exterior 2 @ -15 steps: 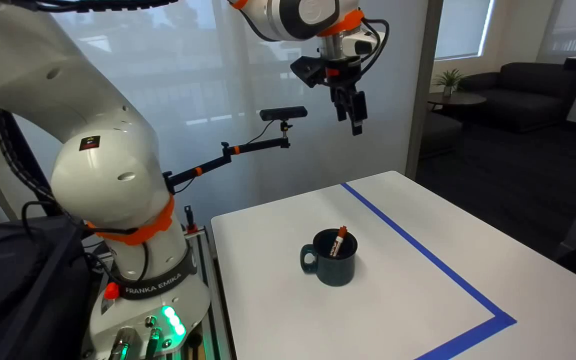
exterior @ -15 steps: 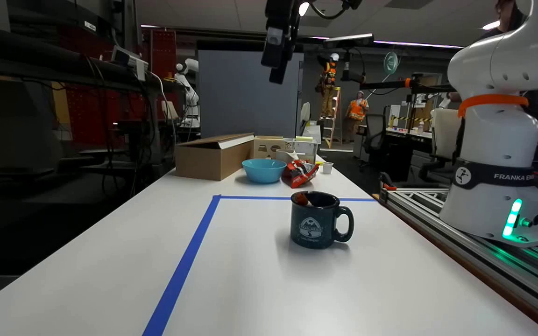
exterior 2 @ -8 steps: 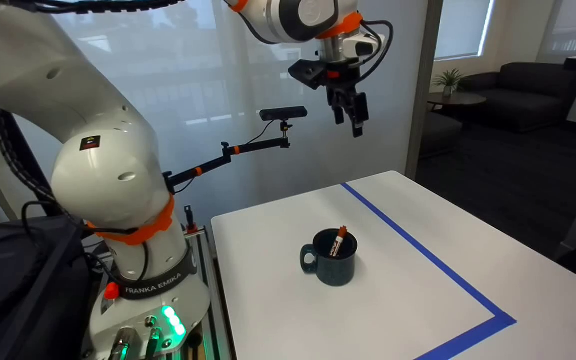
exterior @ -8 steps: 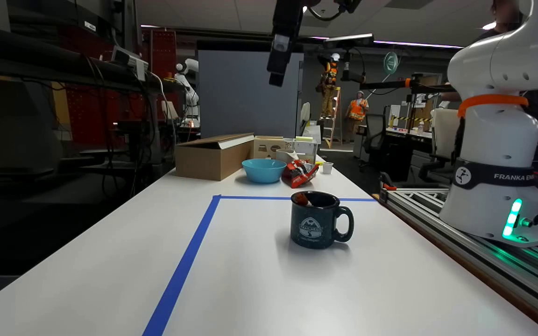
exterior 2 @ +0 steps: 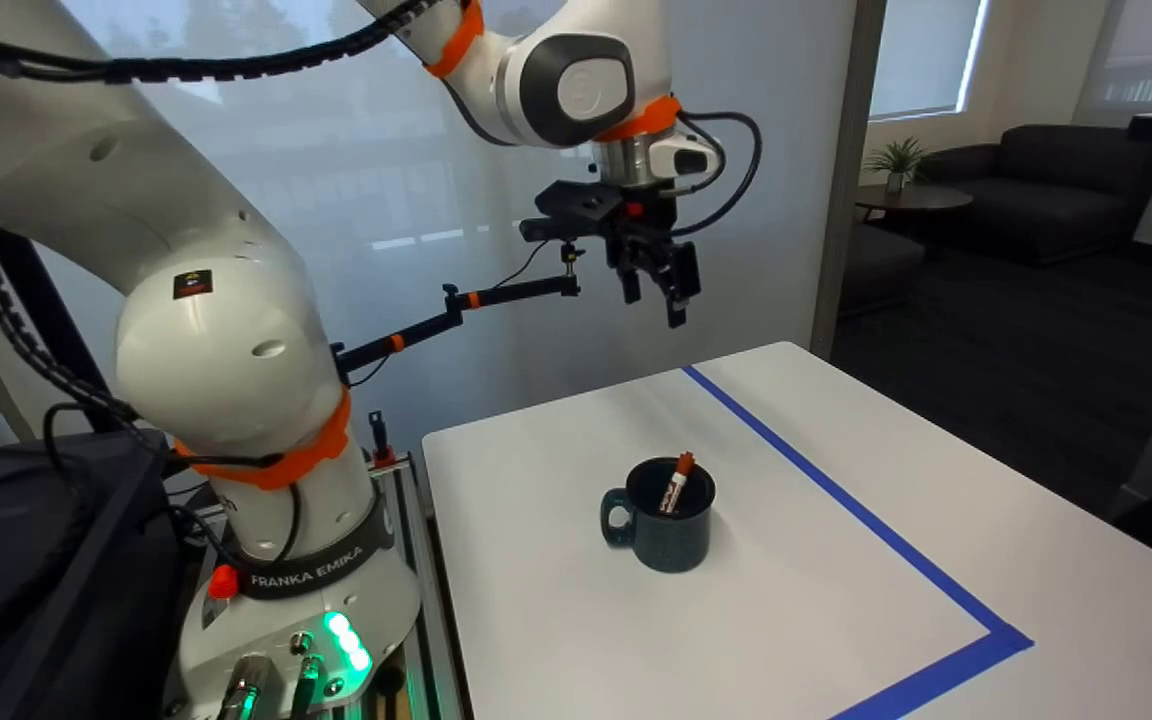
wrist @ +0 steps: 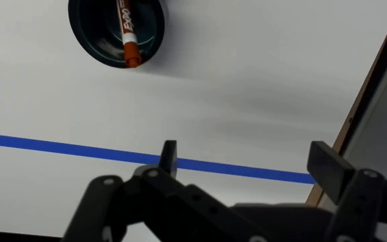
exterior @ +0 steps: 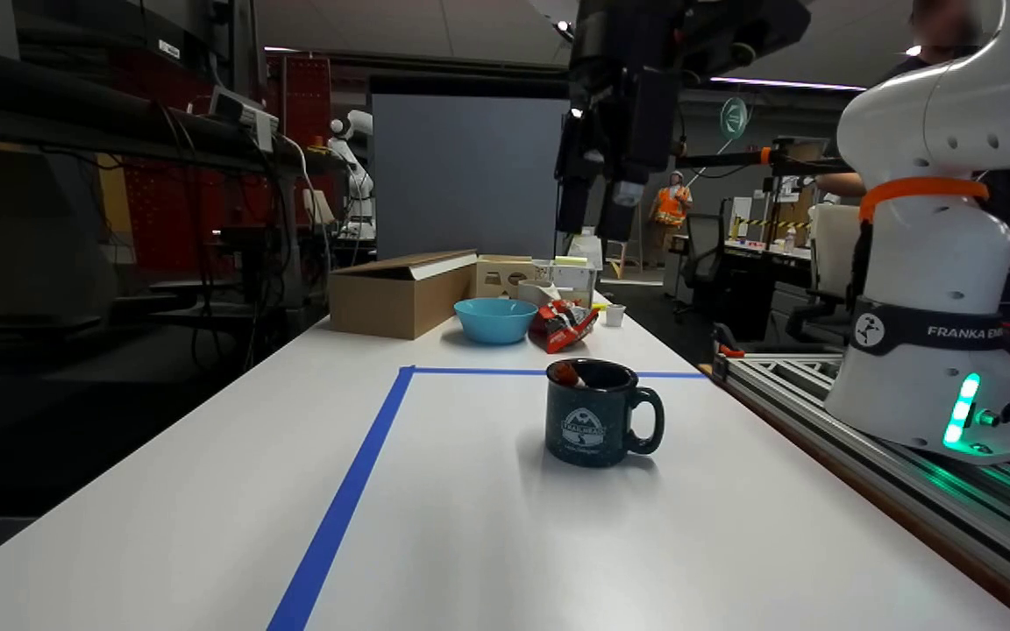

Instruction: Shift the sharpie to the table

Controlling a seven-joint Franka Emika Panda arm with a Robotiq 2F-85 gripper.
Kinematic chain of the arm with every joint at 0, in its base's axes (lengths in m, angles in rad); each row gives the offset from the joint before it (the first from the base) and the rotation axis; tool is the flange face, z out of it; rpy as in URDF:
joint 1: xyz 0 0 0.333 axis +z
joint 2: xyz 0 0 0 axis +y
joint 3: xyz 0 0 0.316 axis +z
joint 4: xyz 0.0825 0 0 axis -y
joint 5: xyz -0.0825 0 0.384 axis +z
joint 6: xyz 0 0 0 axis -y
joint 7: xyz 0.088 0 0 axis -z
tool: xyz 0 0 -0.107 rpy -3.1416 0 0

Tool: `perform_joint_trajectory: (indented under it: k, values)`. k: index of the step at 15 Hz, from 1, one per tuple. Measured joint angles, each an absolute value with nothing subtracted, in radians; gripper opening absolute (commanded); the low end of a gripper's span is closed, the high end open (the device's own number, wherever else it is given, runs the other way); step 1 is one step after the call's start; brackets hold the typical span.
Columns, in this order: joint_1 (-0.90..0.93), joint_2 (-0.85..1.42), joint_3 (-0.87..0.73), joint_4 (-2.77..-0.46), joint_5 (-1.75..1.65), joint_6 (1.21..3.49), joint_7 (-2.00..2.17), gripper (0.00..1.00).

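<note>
Where the mug holds it, the sharpie slants cap-up.

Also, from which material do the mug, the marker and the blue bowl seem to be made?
Mug: dark, glossy, perhaps enamelled metal or glazed ceramic; highlights show inside.
Marker: probably smooth plastic, judging by its clean surface, lettered EXPO.
Blue bowl: likely plastic, fairly matte, with soft shading; too distant for certainty.

Dark sofa, bright window
</note>
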State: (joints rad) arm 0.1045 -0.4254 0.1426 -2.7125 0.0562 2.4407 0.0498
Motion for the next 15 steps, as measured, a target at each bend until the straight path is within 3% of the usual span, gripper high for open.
perform_joint_trajectory:
  k: [15]
  values:
    - [0.090, -0.383, 0.106, -2.748, -0.019, 2.485, 0.014, 1.00]
